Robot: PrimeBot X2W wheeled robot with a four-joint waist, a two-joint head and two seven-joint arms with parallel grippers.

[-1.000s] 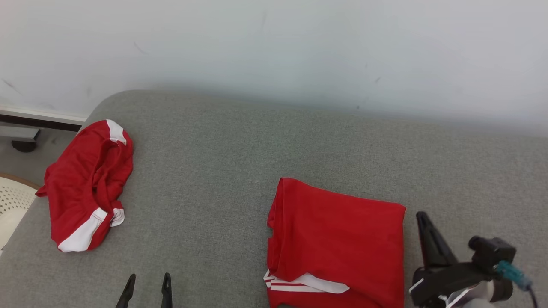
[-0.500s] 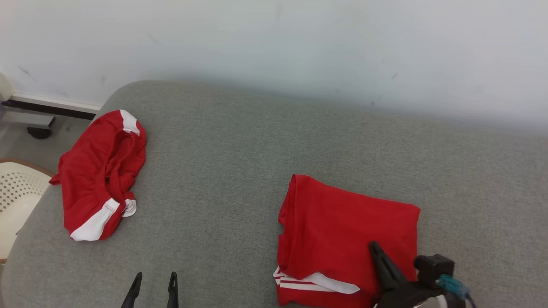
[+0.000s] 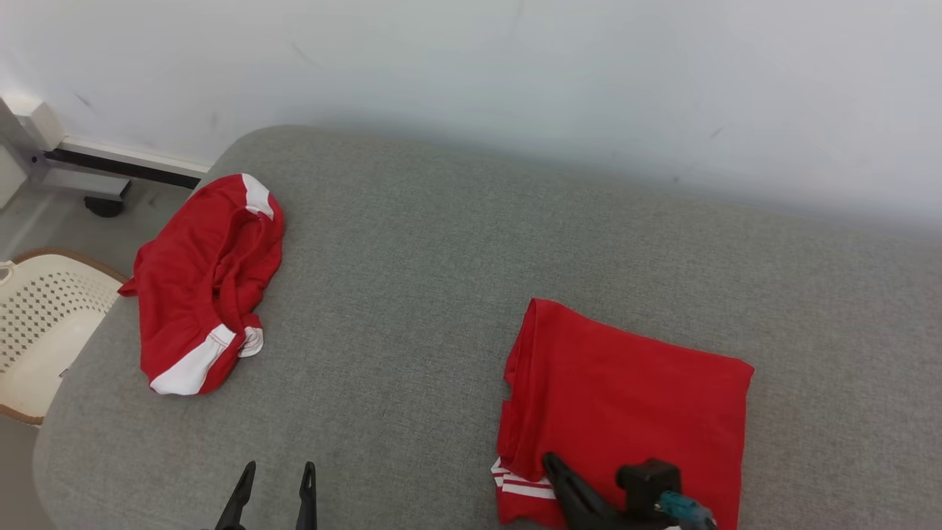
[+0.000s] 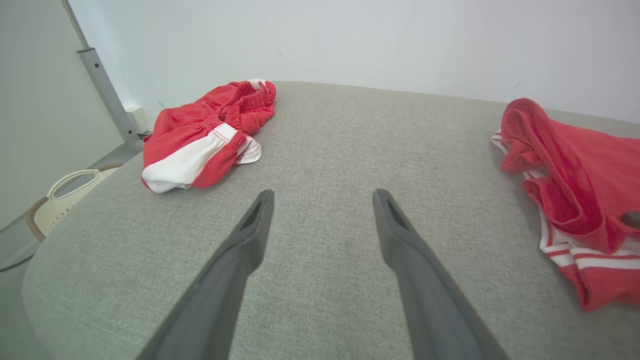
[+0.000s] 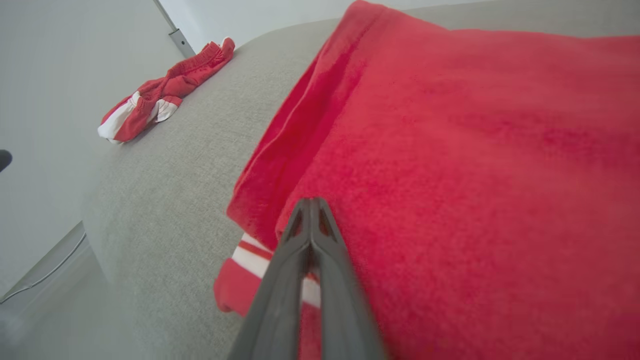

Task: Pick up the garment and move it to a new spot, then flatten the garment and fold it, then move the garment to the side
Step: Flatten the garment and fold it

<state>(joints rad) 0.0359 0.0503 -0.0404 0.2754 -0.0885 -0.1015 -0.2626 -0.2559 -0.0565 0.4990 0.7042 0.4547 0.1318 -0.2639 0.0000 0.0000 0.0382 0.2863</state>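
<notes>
Fold looks done; garment (image 3: 633, 397) lies folded, near-right on bench (image 3: 412, 294). Right claw (image 3: 550, 461) clenched, empty, tips over garment's striped near-left corner. Left claw (image 3: 280, 467) released, idle above bare bench. Likely step: moving garment aside. Next: part fingers, pinch all layers.

Crumpled red-and-white shorts (image 3: 202, 283) lay near the left corner of a grey upholstered surface (image 3: 412, 294) set against a white wall (image 3: 471, 73); a cream perforated basket (image 3: 44, 324) sat lower down, just beside its left edge.
</notes>
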